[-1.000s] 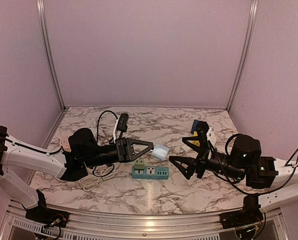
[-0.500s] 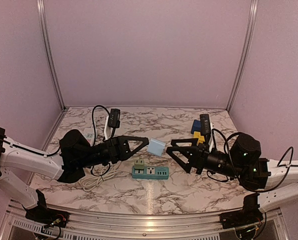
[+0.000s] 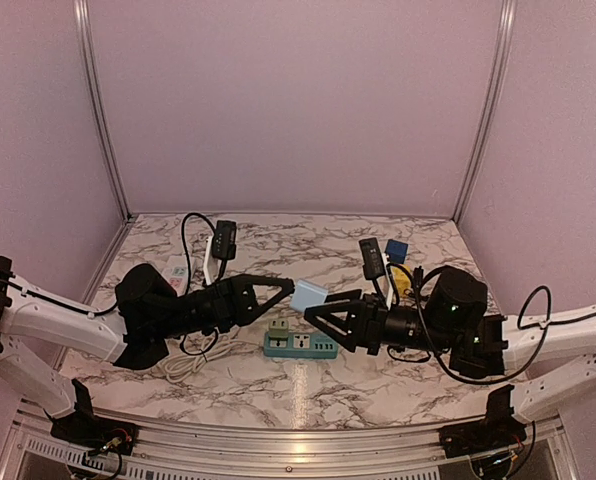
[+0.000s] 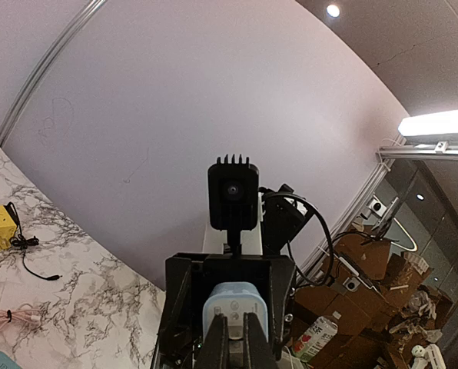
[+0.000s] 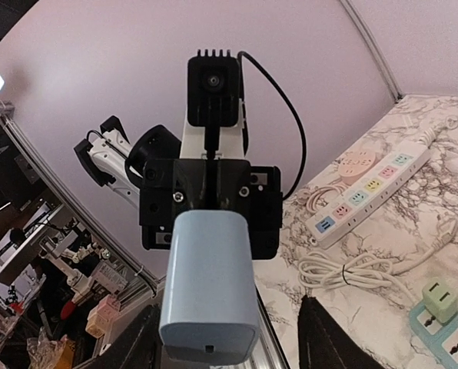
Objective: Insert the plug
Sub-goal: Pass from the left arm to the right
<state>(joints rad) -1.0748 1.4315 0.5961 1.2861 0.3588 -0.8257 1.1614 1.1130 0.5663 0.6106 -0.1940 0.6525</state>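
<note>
My left gripper (image 3: 294, 291) is shut on a light blue plug adapter (image 3: 309, 294) and holds it in the air above the teal power strip (image 3: 300, 345). My right gripper (image 3: 318, 306) is open, its jaws either side of the adapter's far end, apart from it. In the left wrist view the fingers (image 4: 217, 344) pinch the adapter (image 4: 234, 304), with the right gripper's open jaws behind it. In the right wrist view the adapter (image 5: 210, 284) sits between my spread fingers (image 5: 321, 338). A green plug (image 3: 278, 325) sits in the teal strip's left end.
A white power strip with pastel sockets (image 5: 367, 188) and a coiled white cable (image 5: 352, 269) lie on the marble at the left (image 3: 178, 272). Yellow (image 3: 400, 280) and blue (image 3: 396, 248) cubes sit behind the right arm. Metal frame posts stand at the back corners.
The right arm has closed in toward the left one. The right gripper has moved left until its open jaws flank the adapter. The left gripper has kept hold of the adapter and lifted it slightly.
</note>
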